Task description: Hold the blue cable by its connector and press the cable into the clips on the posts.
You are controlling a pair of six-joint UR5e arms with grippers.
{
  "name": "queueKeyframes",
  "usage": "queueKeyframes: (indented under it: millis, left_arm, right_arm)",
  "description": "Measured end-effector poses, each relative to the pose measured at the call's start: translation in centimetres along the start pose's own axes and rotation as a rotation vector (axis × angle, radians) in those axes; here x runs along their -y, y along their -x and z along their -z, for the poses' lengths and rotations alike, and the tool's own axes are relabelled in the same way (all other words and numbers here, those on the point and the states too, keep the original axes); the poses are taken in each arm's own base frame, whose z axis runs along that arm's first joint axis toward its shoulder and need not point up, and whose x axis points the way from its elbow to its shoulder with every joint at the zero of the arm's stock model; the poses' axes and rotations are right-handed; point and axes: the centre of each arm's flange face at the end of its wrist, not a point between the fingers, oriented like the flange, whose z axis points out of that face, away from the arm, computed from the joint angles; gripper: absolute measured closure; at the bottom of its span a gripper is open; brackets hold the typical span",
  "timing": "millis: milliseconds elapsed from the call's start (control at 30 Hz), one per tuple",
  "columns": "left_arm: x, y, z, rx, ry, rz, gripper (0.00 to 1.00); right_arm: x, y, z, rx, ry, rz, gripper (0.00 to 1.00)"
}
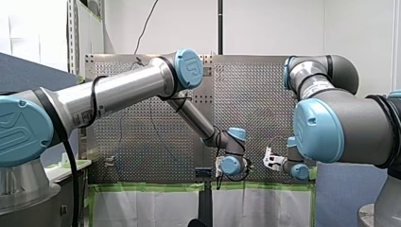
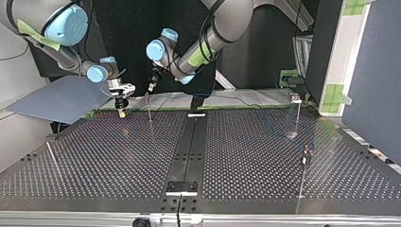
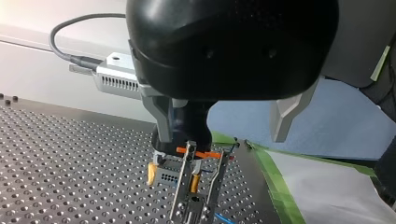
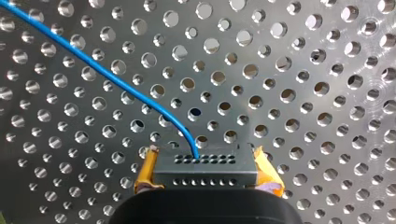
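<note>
right wrist, my right gripper (image 4: 205,173): clamped on the connector (image 4: 205,165), with a yellow pad (image 4: 145,173) on either side of it.
right wrist, blue cable (image 4: 107,74): leaves the connector's face just ahead of my right gripper and runs away from it over the perforated table (image 4: 303,93).
left wrist, my left gripper (image 3: 222,139): metal fingers (image 3: 160,114) spread wide, nothing between them.
left wrist, post (image 3: 191,205): its forked metal top with an orange crosspiece stands under my left gripper, just in front of my right gripper.
left wrist, connector: held in my right gripper behind the post, low over the table; a short piece of blue cable shows beside the post's foot.
top view, my left gripper: just beside my right gripper and higher, above a thin post.
top view, other posts (image 2: 298,116): three, two well apart from my right gripper, across the table's black middle strip (image 2: 189,142), and one at the table's left edge.
front view, my left arm (image 1: 118,90): reaches across; its wrist is near my right gripper, not touching. the jaws cannot be read here.
</note>
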Motion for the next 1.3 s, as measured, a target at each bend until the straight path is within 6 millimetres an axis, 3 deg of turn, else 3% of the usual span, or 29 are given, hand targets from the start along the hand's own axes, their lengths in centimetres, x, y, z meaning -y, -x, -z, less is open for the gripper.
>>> queueKeyframes:
  millis: [1300]
  left_arm:
    - [-0.08, 0.13, 0.31, -0.026, 0.041, -0.071, 0.01]
  right_arm:
    - [0.11, 0.24, 0.05, 0.004, -0.001, -0.001, 1.0]
